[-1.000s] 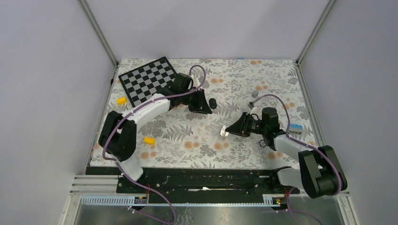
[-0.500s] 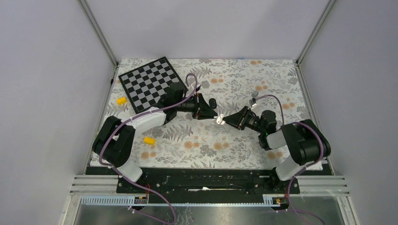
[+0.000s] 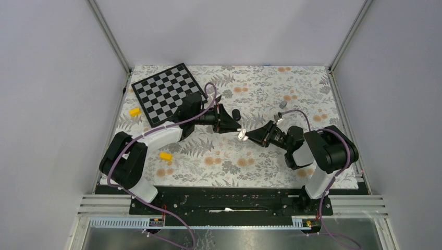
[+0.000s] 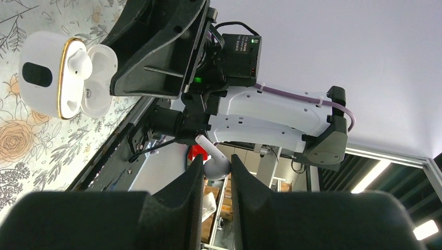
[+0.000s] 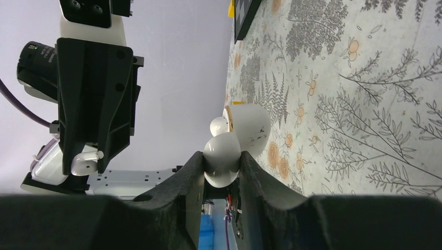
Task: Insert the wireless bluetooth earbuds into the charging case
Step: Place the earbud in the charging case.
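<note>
One earbud (image 4: 78, 60) sat in the charging case (image 4: 47, 99), which the right gripper (image 5: 221, 167) pinched. The second earbud (image 4: 217, 164), clamped in the left gripper (image 4: 215, 171), wasn't in yet.

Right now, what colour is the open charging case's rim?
Gold, on the white charging case; clearest in the left wrist view.

L arm (image 3: 162, 128), R arm (image 3: 318, 148) reach inward, tips nearly meeting; L gripper (image 3: 237, 129) pinches earbud (image 4: 218, 167), R gripper (image 3: 249, 137) clamps case (image 5: 254, 127).

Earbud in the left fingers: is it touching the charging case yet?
Apart. The left wrist view shows the earbud close to the camera and the open charging case off to the upper left, with a plain gap between them.
</note>
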Motion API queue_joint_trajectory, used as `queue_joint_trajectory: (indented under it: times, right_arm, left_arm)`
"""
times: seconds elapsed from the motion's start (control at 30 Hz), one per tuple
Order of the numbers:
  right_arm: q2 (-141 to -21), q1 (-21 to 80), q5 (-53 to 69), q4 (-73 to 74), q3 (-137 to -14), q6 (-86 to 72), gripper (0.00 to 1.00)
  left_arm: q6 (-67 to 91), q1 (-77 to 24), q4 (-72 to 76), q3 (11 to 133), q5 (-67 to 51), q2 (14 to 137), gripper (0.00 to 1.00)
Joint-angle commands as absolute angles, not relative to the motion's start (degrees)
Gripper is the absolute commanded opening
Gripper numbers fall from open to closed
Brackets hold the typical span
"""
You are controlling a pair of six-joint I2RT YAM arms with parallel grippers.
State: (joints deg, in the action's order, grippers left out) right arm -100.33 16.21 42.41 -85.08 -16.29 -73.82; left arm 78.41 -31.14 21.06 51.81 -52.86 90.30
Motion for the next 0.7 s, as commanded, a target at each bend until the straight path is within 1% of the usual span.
queue_joint_trajectory:
  times: [0.0, 0.17, 0.3, 0.47, 0.67]
  right_arm:
    - [-98.2, 16.6, 41.5, -92.2, -14.9, -70.6, 0.00]
    - [-95.8, 16.7, 41.0, -84.8, -13.4, -64.5, 0.00]
    - [-94.3, 16.7, 40.3, -79.8, -12.2, -59.4, 0.00]
    - [-94.0, 17.0, 40.0, -78.5, -11.5, -57.7, 0.00]
    - [-94.1, 17.2, 39.7, -80.7, -10.9, -58.3, 0.00]
  left_arm:
    - [77.2, -31.0, 19.7, 51.1, -53.5, 88.0, 0.06]
    - [74.5, -30.9, 15.0, 51.2, -53.2, 89.5, 0.07]
    - [75.2, -31.1, 16.2, 49.7, -52.7, 90.7, 0.07]
    - [76.9, -31.4, 19.2, 48.1, -53.0, 92.5, 0.07]
    - [77.4, -33.2, 19.7, 47.6, -52.9, 93.7, 0.07]
